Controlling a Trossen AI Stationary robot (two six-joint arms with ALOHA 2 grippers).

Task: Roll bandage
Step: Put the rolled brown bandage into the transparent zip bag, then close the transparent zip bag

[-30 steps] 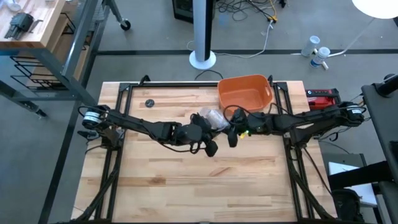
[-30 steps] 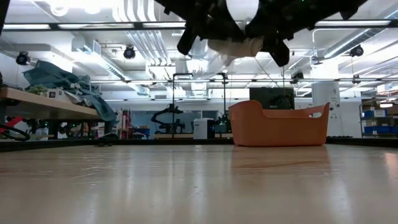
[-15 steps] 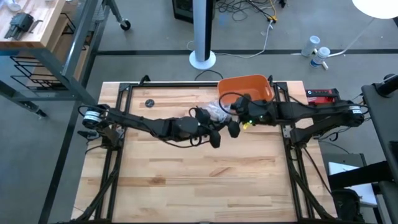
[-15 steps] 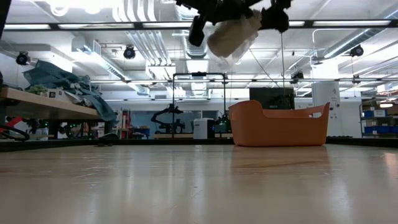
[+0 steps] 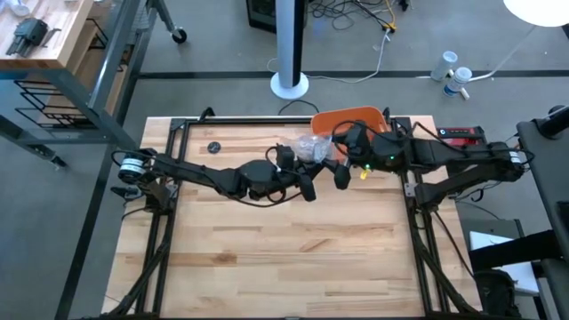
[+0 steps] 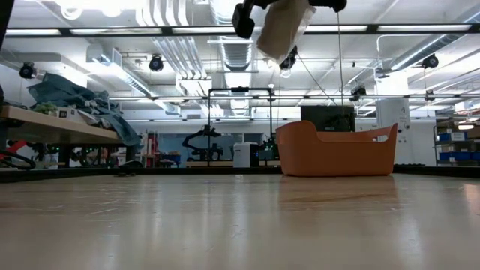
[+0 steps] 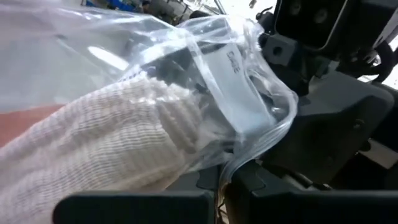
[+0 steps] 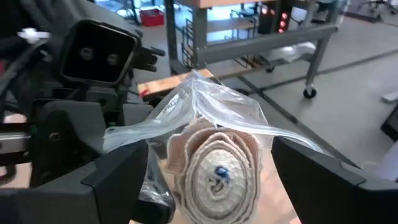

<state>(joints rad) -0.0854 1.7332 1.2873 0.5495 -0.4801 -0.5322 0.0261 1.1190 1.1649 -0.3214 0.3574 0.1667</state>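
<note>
The near half of the wooden table [image 5: 284,258] is left bare, and the arms are met over its far middle, high above the boards. The left gripper [image 5: 298,169] is seen clamped on the clear plastic wrapper [image 8: 205,106] around the bandage [image 8: 214,165], which is held up in the air just left of the orange tub [image 6: 337,150] at the far right edge. The bandage is shown as a coiled off-white gauze roll. The right gripper [image 8: 211,180] is spread wide around the roll, without touching it.
</note>
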